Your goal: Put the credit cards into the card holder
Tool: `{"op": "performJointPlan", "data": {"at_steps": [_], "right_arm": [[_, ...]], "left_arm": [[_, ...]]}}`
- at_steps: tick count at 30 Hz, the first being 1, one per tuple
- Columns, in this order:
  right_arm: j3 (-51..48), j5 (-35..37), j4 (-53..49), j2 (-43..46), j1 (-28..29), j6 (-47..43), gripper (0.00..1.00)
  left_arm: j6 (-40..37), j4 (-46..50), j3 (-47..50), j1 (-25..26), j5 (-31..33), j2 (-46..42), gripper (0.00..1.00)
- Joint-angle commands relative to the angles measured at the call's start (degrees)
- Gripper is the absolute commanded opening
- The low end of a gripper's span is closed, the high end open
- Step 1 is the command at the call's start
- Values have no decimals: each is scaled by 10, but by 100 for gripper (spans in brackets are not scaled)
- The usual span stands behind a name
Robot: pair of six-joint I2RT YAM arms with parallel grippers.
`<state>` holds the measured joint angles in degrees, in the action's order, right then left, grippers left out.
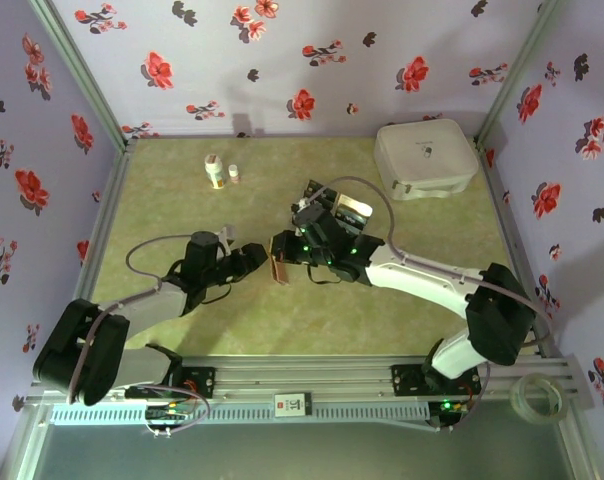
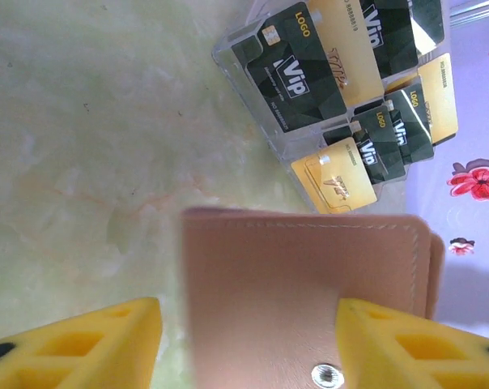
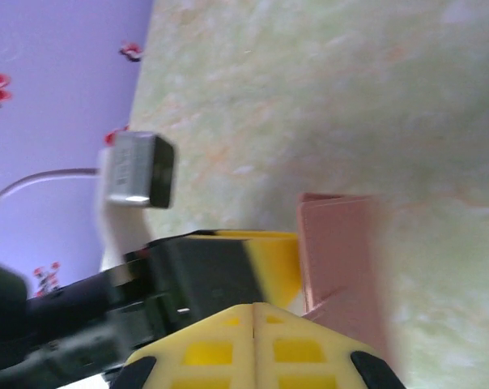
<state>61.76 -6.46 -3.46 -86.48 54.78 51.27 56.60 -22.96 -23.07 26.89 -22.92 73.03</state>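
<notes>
The reddish-brown card holder (image 1: 279, 268) stands on edge mid-table between both grippers. In the left wrist view the holder (image 2: 309, 300) hangs between my left gripper's (image 2: 246, 309) open yellow fingers, with a gap at the left finger. My right gripper (image 3: 254, 306) is shut, its fingers pressed together at the holder's (image 3: 338, 243) edge, gripping nothing. Black and gold credit cards (image 2: 305, 73) stand in a clear tray (image 2: 226, 50) just beyond. From above, left gripper (image 1: 260, 260) and right gripper (image 1: 286, 250) meet at the holder, with the tray (image 1: 340, 208) behind.
A large white rounded case (image 1: 425, 158) lies at the back right. Two small bottles (image 1: 215, 172) stand at the back left. A tape roll (image 1: 535, 395) rests on the rail at the near right. Floral walls enclose the table.
</notes>
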Motion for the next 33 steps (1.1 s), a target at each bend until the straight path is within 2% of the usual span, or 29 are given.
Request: {"op": "performJointPlan", "data": {"at_steps": [1, 10, 16, 22, 33], "right_arm": [[31, -23, 37, -19, 11, 14, 0], [1, -8, 37, -3, 5, 14, 0], [-28, -12, 39, 12, -6, 15, 0], [-59, -16, 48, 16, -16, 16, 0], [-170, -22, 88, 60, -65, 32, 0]], "left_arm": [[-9, -37, 8, 2, 2, 0, 67], [-16, -22, 36, -19, 10, -21, 73], [-32, 36, 56, -43, 41, -60, 77], [-52, 79, 75, -46, 60, -93, 81], [-90, 152, 35, -37, 61, -58, 81]]}}
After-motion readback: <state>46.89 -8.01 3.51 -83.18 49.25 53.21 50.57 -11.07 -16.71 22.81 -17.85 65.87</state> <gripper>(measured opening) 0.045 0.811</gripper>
